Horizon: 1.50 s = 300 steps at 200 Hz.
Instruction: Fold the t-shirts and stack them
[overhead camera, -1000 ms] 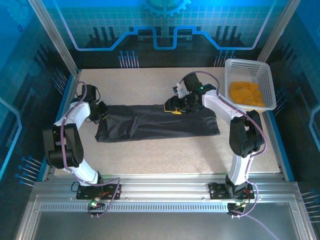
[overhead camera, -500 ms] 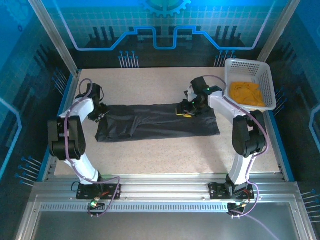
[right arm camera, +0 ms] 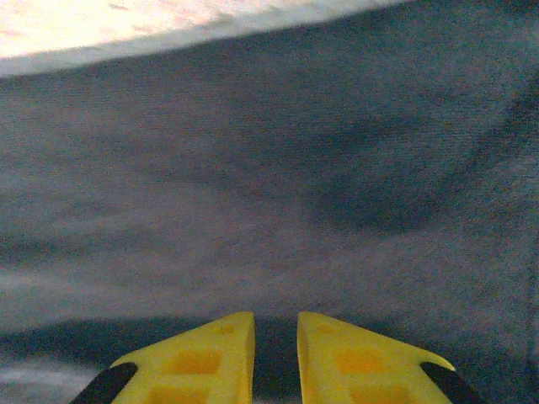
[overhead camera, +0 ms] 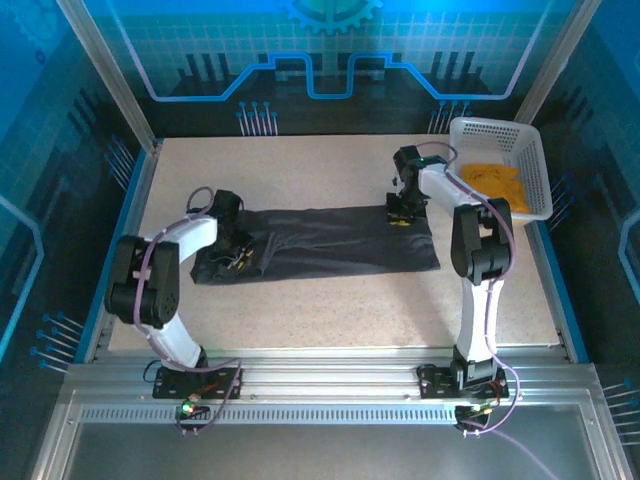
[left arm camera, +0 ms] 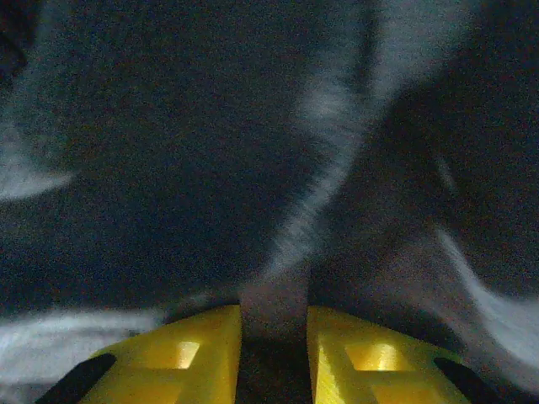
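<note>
Here's the large dark charcoal-grey cloth t-shirt (overhead camera: 330, 240), stretched in a long rumpled band across the middle of the speckled beige tabletop (overhead camera: 300, 170). The left gripper (left arm camera: 274, 313) is down on the shirt's left end, jaws narrow, with a ridge of cloth running into the gap; pinched or not, I can't tell. The right gripper (right arm camera: 275, 321) is at the shirt's far right corner, jaws narrowly parted over flat fabric. The orange-yellow t-shirt (overhead camera: 495, 185) lies crumpled in the white plastic lattice basket (overhead camera: 497, 125) at the far right corner.
</note>
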Tool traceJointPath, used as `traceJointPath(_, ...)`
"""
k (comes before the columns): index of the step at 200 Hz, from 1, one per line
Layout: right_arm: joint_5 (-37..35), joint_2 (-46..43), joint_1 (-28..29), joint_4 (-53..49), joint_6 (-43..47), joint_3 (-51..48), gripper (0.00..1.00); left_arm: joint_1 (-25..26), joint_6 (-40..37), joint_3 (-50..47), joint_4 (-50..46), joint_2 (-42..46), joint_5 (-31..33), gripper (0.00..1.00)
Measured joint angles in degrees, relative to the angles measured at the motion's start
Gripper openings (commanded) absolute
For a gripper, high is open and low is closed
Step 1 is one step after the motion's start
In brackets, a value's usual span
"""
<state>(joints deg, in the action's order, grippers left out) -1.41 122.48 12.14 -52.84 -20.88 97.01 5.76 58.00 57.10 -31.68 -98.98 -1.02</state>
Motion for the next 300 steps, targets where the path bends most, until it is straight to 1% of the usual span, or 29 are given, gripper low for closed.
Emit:
traceJointPath(22,-2.7,3.5,-0.3,-2.9,0.4,0.5,0.2,-0.8,1.2,2.1,-0.9,-1.6,-0.6,0.28)
traceJointPath(46,-4.8,3.1,-0.4,-4.4,0.3,0.2,0.2,-1.9,1.9,5.9,-3.2,-4.6,-1.7,0.28)
traceJointPath(56,-5.1,1.9,-0.4,-3.3,0.1,-1.9,0.2,-2.1,1.9,10.1,-4.9,-7.6,-1.8,0.28)
traceJointPath(57,-5.4,1.3,-0.3,-3.2,-0.1,-2.7,0.2,-2.2,1.8,11.8,-5.0,-9.0,-1.8,0.28)
traceJointPath(64,-5.5,0.0,-0.3,-3.0,-0.3,-4.5,0.2,-2.3,1.7,13.9,-5.6,-10.4,-1.8,0.28)
traceJointPath(87,-5.2,-5.8,-0.2,-3.1,-2.7,-13.4,0.2,-2.2,0.4,30.5,-7.3,-21.7,-2.3,0.26)
traceJointPath(92,-4.9,-7.5,0.0,-2.8,-3.7,-16.2,0.2,-2.1,0.1,35.2,-6.7,-24.9,-2.8,0.26)
traceJointPath(110,-3.7,-11.5,1.5,-2.5,-6.7,-21.8,0.2,-1.5,-0.5,46.0,-5.6,-32.0,-4.1,0.26)
traceJointPath(113,-3.2,-12.5,2.4,-2.5,-7.9,-23.2,0.2,-1.1,-0.6,49.5,-4.3,-34.3,-4.8,0.26)
traceJointPath(117,-3.0,-13.0,2.8,-2.4,-8.3,-23.7,0.2,-1.0,-0.6,50.0,-4.2,-34.7,-4.9,0.26)
traceJointPath(131,-1.6,-15.1,6.5,-1.8,-11.3,-26.7,0.2,0.3,-0.5,58.4,-1.3,-40.5,-6.8,0.26)
traceJointPath(133,-1.4,-15.5,7.4,-1.6,-12.0,-27.2,0.2,0.3,-0.5,58.4,-1.3,-40.5,-6.8,0.26)
traceJointPath(135,-1.2,-15.7,7.9,-1.4,-12.5,-27.6,0.2,0.8,-0.5,61.0,-0.4,-42.4,-7.1,0.26)
traceJointPath(145,0.0,-17.0,11.4,-0.5,-15.4,-29.6,0.21,2.1,0.0,65.4,2.1,-45.6,-8.5,0.26)
traceJointPath(148,0.5,-17.5,13.3,0.0,-16.7,-30.5,0.21,2.5,0.3,66.8,3.1,-46.8,-9.0,0.25)
traceJointPath(163,2.6,-18.6,18.5,1.3,-20.6,-32.4,0.21,4.3,2.4,70.4,8.2,-50.3,-11.0,0.24)
traceJointPath(164,3.2,-18.7,19.7,1.6,-21.5,-32.6,0.21,4.5,2.4,70.6,8.8,-50.5,-11.2,0.24)
traceJointPath(181,6.2,-18.7,25.3,3.6,-26.3,-32.9,0.22,6.9,6.5,73.9,16.0,-54.3,-13.4,0.24)
traceJointPath(201,8.9,-17.3,28.7,5.4,-29.8,-31.1,0.23,9.0,11.3,82.3,21.6,-60.8,-15.1,0.24)
traceJointPath(220,10.1,-15.0,29.2,6.1,-31.3,-27.5,0.24,10.3,14.1,90.4,24.1,-66.3,-15.6,0.25)
traceJointPath(229,10.1,-14.5,29.0,6.3,-31.6,-26.5,0.26,10.5,15.1,92.3,24.6,-67.6,-15.6,0.26)
traceJointPath(235,10.0,-14.4,28.9,6.5,-31.8,-26.0,0.28,10.6,15.7,93.0,24.8,-68.1,-15.6,0.3)
traceJointPath(243,10.1,-14.5,28.7,6.7,-32.0,-25.6,0.33,10.6,16.4,93.3,24.9,-68.2,-15.6,0.36)
traceJointPath(258,10.1,-15.0,28.1,7.1,-32.2,-25.4,0.42,10.3,17.0,93.6,25.2,-68.1,-15.8,0.41)
traceJointPath(266,10.1,-15.7,27.6,7.1,-32.5,-25.6,0.46,10.2,16.7,93.6,25.4,-68.0,-15.8,0.43)
traceJointPath(276,10.1,-17.4,26.8,7.4,-32.5,-26.1,0.49,10.0,15.8,93.4,25.0,-67.4,-15.7,0.49)
traceJointPath(286,10.1,-19.6,25.9,7.3,-32.0,-26.8,0.5,10.0,14.9,91.3,24.3,-65.3,-15.3,0.57)
traceJointPath(294,10.1,-22.1,24.9,7.0,-31.7,-27.3,0.5,10.0,13.6,87.7,23.9,-62.4,-14.6,0.57)
traceJointPath(300,10.1,-23.8,24.3,6.9,-31.5,-27.5,0.5,10.0,12.4,83.2,23.6,-58.8,-13.7,0.57)
